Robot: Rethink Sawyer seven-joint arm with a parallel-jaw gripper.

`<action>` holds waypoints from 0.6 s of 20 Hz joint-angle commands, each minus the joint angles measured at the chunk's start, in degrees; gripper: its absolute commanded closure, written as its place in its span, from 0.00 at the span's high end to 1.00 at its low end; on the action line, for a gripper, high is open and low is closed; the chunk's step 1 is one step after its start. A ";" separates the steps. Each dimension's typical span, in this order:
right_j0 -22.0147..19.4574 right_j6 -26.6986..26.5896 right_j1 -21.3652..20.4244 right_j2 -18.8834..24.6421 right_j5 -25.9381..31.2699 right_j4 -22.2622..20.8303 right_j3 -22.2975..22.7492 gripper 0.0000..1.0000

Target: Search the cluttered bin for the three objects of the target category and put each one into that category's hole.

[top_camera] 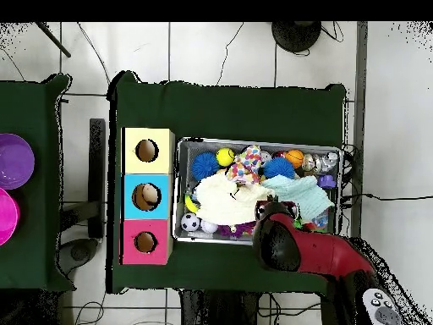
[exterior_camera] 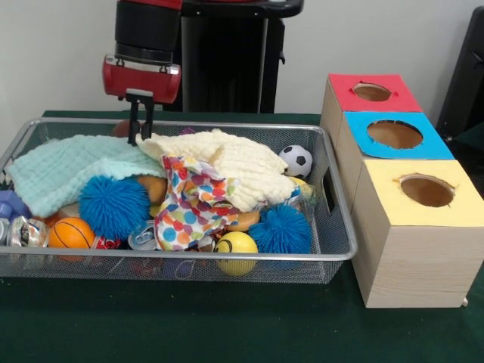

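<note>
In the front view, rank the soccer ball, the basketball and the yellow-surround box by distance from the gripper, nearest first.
Gripper hangs over the bin's far rim.
1. Basketball: near left corner.
2. Soccer ball: far right; clearly farther than the basketball.
3. Yellow-surround box: outside, right, clearly farthest.

The gripper (exterior_camera: 140,138) hung at twelve o'clock of the mint cloth (exterior_camera: 68,170); whether its fingers were parted could not be told, and overhead the arm (top_camera: 309,247) covered it. The cream cloth (exterior_camera: 238,170) and dotted cloth (exterior_camera: 185,204) buried much of the bin (exterior_camera: 189,261). An orange ball (exterior_camera: 153,187) showed only partly. At nine o'clock, cans (exterior_camera: 26,231) were cut by the edge.
</note>
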 commanded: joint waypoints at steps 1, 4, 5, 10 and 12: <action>2.85 9.55 -3.17 4.65 8.26 6.15 0.62 0.00; 4.07 9.74 -5.24 5.17 11.61 9.02 1.60 0.00; 4.59 10.03 -5.71 5.43 12.49 10.11 1.94 0.00; 10.69 13.66 -6.70 3.96 15.39 15.85 1.93 0.00; 12.95 14.72 -6.70 3.25 15.97 18.01 1.93 0.00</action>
